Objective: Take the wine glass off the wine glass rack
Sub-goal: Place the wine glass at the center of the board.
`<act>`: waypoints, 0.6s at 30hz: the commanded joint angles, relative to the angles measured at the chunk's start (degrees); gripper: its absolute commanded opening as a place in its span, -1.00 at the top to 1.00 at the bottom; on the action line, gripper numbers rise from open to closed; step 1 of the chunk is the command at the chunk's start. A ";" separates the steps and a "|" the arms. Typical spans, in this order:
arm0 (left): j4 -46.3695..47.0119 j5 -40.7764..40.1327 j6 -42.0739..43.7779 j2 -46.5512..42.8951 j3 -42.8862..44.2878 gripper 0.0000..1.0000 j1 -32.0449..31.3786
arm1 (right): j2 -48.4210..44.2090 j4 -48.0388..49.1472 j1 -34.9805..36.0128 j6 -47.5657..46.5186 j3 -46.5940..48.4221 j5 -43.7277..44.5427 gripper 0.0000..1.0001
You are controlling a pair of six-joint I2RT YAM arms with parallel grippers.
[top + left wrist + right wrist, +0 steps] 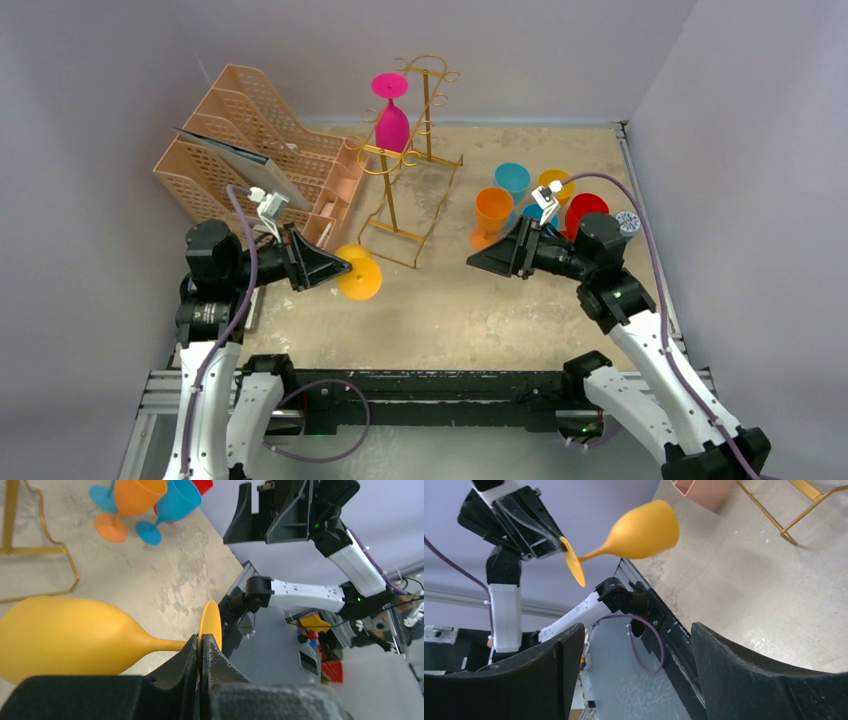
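1. Overhead, the left jaws clamp the foot of a yellow wine glass [358, 272], held upside down above the surface [480, 310] and clear of the gold rack [427, 110]. A pink glass [392, 125] hangs upside down on that rack, beside a peach organizer [240, 110]. The right jaws stand wide near coloured goblets [493, 210].
2. Left wrist: the jaws pinch the disc foot edge-on, with the rack's wire base beyond the bowl.
3. Right wrist: the jaws gape with nothing between them, and the yellow glass hangs in the air opposite, off the rack.
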 commanded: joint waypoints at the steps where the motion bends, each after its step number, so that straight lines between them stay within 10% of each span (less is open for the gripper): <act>1: 2.46 0.72 -0.11 -0.22 -2.71 1.00 -3.18 | 1.91 5.79 1.32 2.46 0.07 -2.66 -0.60; 18: 13.07 -7.86 -6.56 2.82 -8.29 1.00 -18.41 | 8.38 8.57 10.96 1.04 3.16 -1.19 -0.53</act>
